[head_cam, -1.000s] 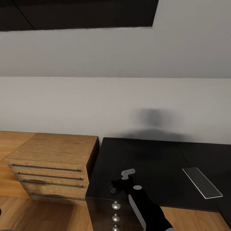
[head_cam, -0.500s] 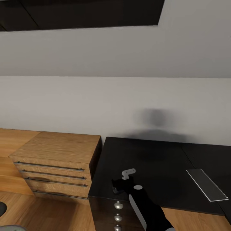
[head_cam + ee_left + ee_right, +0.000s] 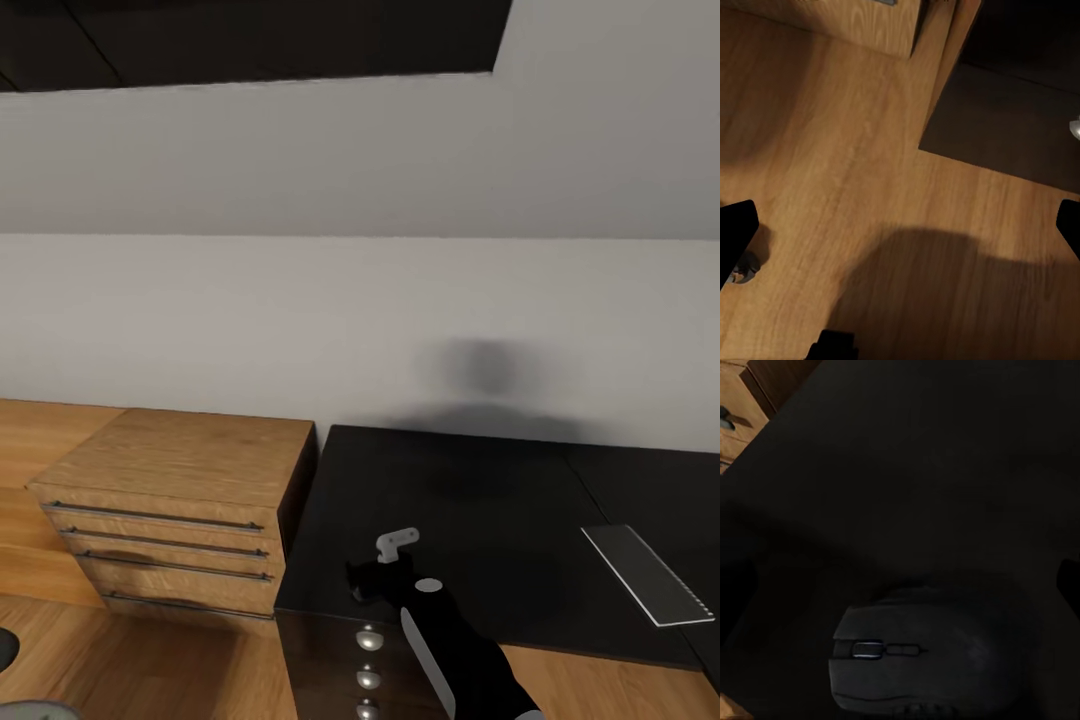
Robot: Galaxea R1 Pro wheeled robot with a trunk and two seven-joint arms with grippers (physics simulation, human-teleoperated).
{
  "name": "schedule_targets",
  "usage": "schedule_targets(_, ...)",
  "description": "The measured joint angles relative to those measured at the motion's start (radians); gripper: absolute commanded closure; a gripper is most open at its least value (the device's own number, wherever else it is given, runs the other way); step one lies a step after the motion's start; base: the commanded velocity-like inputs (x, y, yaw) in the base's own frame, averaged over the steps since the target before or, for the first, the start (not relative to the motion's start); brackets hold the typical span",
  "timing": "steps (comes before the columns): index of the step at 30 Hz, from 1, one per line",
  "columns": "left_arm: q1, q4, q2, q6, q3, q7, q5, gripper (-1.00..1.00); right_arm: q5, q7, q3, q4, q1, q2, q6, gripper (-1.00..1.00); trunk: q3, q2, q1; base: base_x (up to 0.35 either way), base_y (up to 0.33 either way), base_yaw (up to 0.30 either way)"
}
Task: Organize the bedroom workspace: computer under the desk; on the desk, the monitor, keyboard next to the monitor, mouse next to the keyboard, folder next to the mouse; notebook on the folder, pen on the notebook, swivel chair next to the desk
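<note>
Mouse (image 3: 926, 660) placement is the step in hand: it lies on the black tabletop (image 3: 470, 500), under the right end effector (image 3: 375, 578), whose fingers stand spread, near the wooden dresser (image 3: 170, 490). Next likely calls for lifting clear.

The desk (image 3: 470, 500) is bare across most of its top, leaving open passage from its front edge to the wall. Obstacles: the mouse (image 3: 922, 660) under the right gripper (image 3: 378, 575) near the front left corner, and the keyboard (image 3: 648, 574) near the right edge. A wooden dresser (image 3: 170, 500) stands against the desk's left edge.
</note>
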Motion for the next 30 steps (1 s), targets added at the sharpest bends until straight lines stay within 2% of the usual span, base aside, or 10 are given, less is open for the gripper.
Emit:
schedule_targets(3,0.0,0.0,0.005,-0.003,0.0,0.0,0.02,-1.0,0.001,0.009,0.0,0.0,0.0,-0.001,0.001,-1.0,-0.003,-0.007,0.004,0.0,0.0,0.0)
schedule_targets(5,0.0,0.0,0.021,-0.005,0.001,-0.002,0.048,-1.0,0.002,0.013,-0.001,0.001,0.0,-0.001,0.001,-1.0,-0.003,-0.007,0.004,0.0,0.0,0.0)
schedule_targets(8,0.0,-0.001,0.043,-0.007,0.0,-0.005,0.067,-1.0,0.002,0.014,-0.001,0.002,0.0,-0.001,0.006,-1.0,-0.003,-0.007,0.004,0.0,0.0,0.0)
schedule_targets(16,0.0,-0.002,0.053,-0.007,-0.001,-0.007,0.073,-1.0,0.003,0.014,-0.009,0.003,0.0,-0.002,0.05,-1.0,-0.003,-0.007,0.004,0.0,0.0,0.0)
schedule_targets(30,0.0,-0.002,0.054,-0.007,-0.002,-0.007,0.074,-1.0,0.003,0.008,-0.012,0.003,0.0,-0.002,0.059,-1.0,-0.003,-0.007,0.004,0.0,0.0,0.0)
